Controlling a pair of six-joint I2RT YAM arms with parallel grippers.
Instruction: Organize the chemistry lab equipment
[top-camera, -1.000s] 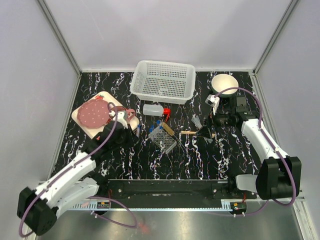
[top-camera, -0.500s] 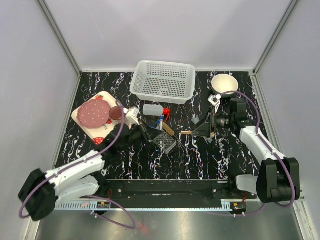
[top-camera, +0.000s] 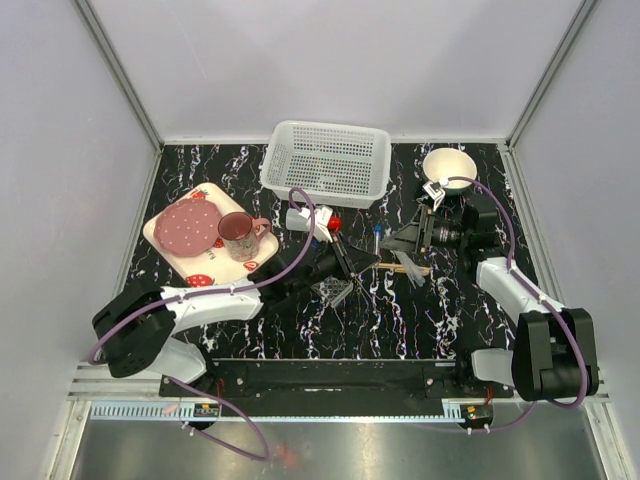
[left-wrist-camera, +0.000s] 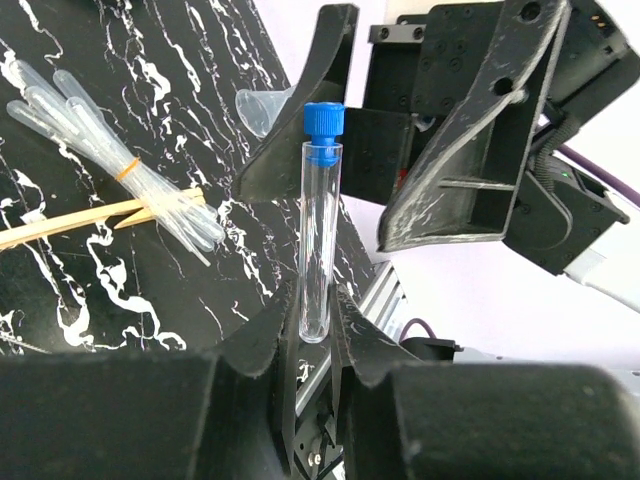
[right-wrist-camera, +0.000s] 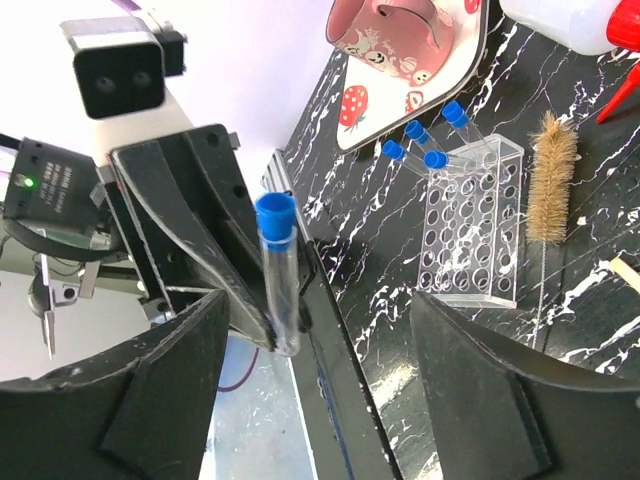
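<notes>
We find bare black marbled tabletop (top-camera: 420, 325) along the near edge. Mid-table is tight: the left gripper (left-wrist-camera: 313, 318) holds a blue-capped clear test tube (left-wrist-camera: 318, 230) inside the wide-set right gripper (top-camera: 402, 241), with a clear perforated tube rack (right-wrist-camera: 470, 225) and banded clear pipettes (left-wrist-camera: 120, 170) close by.

"What stood between the jaws of the right gripper (right-wrist-camera: 320, 320)?"

"A blue-capped test tube (right-wrist-camera: 280, 285), upright. The left gripper (right-wrist-camera: 285, 335) pinched its lower end. The right one's jaws were spread wide on either side, apart from the tube."

"And beyond that?"

"A clear tube rack (right-wrist-camera: 470, 240) on the black marbled table (right-wrist-camera: 370, 215), with four blue-capped tubes (right-wrist-camera: 435, 158) poking from its far end. A bristle brush (right-wrist-camera: 553, 180) lay just beside it. Behind were a pink mug (right-wrist-camera: 400, 25) on a strawberry-print tray (right-wrist-camera: 400, 105) and a pale bottle (right-wrist-camera: 570, 20). At the right edge was a pale sliver (right-wrist-camera: 626, 268), perhaps a wooden stick."
</notes>
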